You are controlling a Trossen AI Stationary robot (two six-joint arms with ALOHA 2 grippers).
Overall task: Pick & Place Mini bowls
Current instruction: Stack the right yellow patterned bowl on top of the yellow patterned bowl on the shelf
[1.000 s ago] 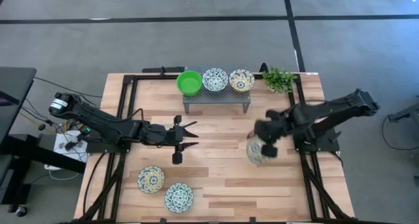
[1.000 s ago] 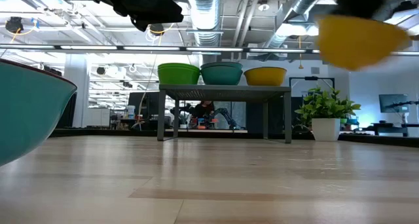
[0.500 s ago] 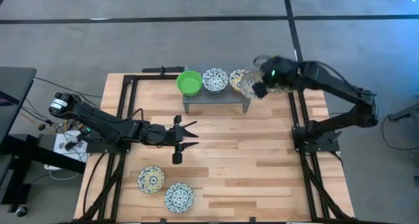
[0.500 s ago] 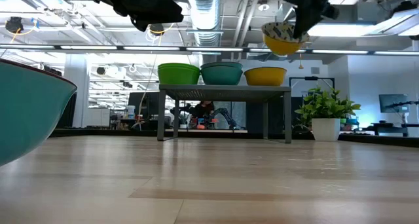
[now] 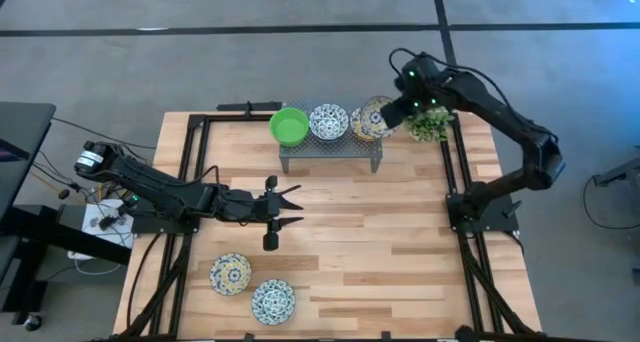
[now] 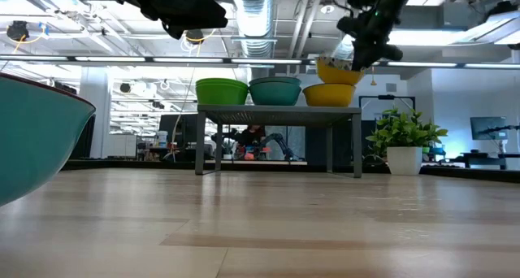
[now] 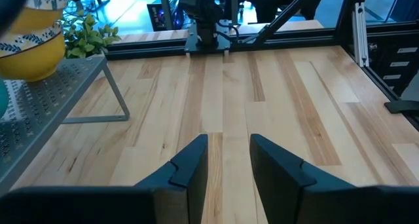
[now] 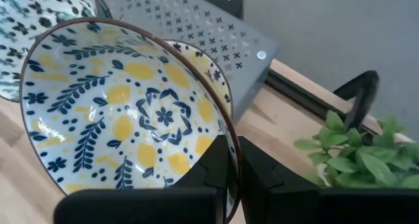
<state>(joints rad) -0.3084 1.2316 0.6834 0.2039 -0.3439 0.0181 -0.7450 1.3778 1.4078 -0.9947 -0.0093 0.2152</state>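
Tilting over the right end of the grey rack (image 5: 330,147), a yellow-patterned mini bowl (image 8: 124,119) is pinched by its rim in the nearly closed right gripper (image 8: 234,160), sitting partly on a second yellow-patterned bowl (image 6: 329,94) already on the rack beside a blue-patterned bowl (image 5: 328,121) and a green bowl (image 5: 289,126). Two more patterned bowls (image 5: 251,288) lie near the worktop's (image 5: 400,272) front left, the leafy plant (image 5: 432,128) stands just right of the rack, and the left gripper (image 7: 228,160) hovers over mid-worktop, its fingers slightly parted and holding nothing.

the held bowl (image 8: 131,126) hides most of the yellow-patterned bowl (image 8: 204,61) beneath.
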